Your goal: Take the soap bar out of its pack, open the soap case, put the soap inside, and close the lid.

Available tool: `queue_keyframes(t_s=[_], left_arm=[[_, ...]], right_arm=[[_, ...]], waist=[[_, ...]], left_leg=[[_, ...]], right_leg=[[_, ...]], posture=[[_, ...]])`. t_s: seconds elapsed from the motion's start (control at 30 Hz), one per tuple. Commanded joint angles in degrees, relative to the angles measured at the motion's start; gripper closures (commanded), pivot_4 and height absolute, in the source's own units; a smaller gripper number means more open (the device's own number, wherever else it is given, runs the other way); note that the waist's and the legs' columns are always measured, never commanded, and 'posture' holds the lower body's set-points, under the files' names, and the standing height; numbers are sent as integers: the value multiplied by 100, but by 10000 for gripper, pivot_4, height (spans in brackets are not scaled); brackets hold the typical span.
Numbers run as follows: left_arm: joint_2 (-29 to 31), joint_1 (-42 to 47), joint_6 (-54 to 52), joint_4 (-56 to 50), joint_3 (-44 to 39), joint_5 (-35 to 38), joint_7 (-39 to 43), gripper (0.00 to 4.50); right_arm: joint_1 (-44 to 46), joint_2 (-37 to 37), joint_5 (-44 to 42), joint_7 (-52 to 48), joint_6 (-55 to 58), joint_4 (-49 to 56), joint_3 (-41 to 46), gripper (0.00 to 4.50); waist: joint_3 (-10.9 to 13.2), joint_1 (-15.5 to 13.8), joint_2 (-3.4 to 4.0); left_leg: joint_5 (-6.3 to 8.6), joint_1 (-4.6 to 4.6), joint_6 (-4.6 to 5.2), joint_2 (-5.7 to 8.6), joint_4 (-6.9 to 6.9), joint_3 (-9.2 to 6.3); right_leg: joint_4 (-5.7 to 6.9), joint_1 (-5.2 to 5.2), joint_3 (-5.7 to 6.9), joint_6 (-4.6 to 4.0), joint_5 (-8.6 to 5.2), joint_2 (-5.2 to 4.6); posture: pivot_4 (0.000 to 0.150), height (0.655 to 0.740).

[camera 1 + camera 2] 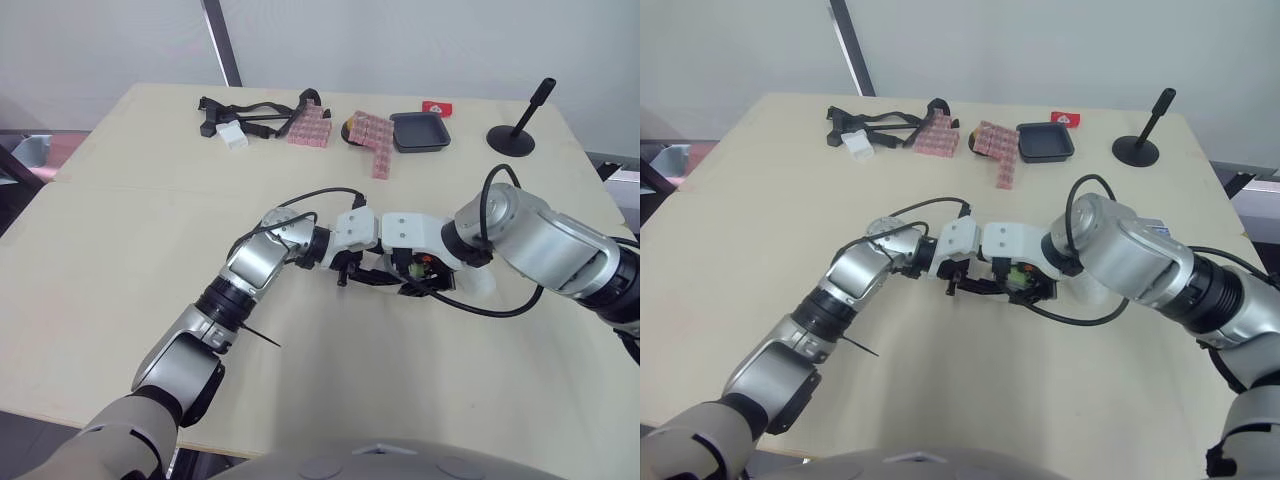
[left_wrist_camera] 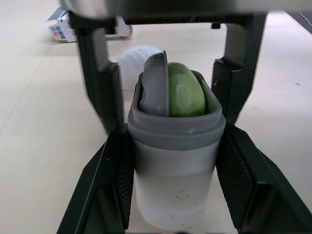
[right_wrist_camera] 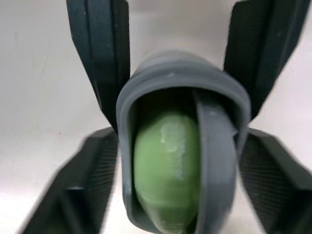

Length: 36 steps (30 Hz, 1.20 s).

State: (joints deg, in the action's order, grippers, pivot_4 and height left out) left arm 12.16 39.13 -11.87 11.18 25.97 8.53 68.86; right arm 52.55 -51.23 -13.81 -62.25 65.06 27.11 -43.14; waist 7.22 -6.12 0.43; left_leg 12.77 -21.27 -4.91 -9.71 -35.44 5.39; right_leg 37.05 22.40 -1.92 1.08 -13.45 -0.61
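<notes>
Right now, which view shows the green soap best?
Right wrist view: it looks straight into the open soap case, showing most of the green soap. The left wrist view shows its top above the rim; the eye views, a small green speck.

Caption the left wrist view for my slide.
Left gripper clasping the open grey soap case, green soap bar seated inside.

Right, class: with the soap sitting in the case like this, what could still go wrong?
The green soap seems to stand proud of the soap case rim, with a grey insert wedged on edge beside it, so the case may not close fully. The left pincer grips only the case's lower walls; pressing on the top could make it slip or tip.
</notes>
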Motion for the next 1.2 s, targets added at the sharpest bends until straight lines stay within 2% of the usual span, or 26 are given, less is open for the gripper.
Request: queue_keyframes(t_s=[0.03, 0.2, 0.43, 0.7, 1.03, 1.2], left_arm=[[68, -63, 130, -69, -91, 50, 47, 26325], [144, -206, 297, -79, -306, 259, 114, 26325], [369, -634, 878, -123, -741, 656, 405, 26325], [186, -1073, 1121, -346, -1243, 1273, 429, 26325], [275, -1679, 1955, -23, -1302, 1189, 593, 26325], [315, -1755, 2159, 167, -1305, 1132, 588, 26325]], right_arm=[[-160, -68, -56, -5, -142, 21, 399, 290], [-667, -52, -194, 53, -450, -38, 998, 290], [-1992, -61, -578, 93, -1516, -55, 2343, 290], [-3205, 53, -997, 81, -2440, -11, 3494, 290], [-5333, 755, -1370, 199, -4112, 43, 4925, 290], [-6321, 1001, -1516, 425, -4435, 137, 5752, 290]], waist=[[0, 0, 0], [0, 4, 0], [0, -7, 0], [-1, 5, 0], [-2, 43, 0], [-2, 72, 0]], left_leg=[[0, 0, 0, 0, 0, 0], [0, 0, 0, 0, 0, 0], [1, -4, 0, -3, 1, 4], [1, -11, 3, -8, -2, 4], [4, -13, 12, -22, -2, 5], [1, -14, 19, -20, -1, 5]], right_leg=[[0, 0, 0, 0, 0, 0], [1, 1, 0, 0, 0, 0], [-2, 7, -1, -1, 0, 0], [-4, 10, 1, -1, 0, -6], [-35, 14, 8, -1, -1, -11], [-37, 15, 11, -2, -1, -17]], posture=[[1500, 7400], [1500, 7400], [1500, 7400], [1500, 7400], [1500, 7400], [1500, 7400]])
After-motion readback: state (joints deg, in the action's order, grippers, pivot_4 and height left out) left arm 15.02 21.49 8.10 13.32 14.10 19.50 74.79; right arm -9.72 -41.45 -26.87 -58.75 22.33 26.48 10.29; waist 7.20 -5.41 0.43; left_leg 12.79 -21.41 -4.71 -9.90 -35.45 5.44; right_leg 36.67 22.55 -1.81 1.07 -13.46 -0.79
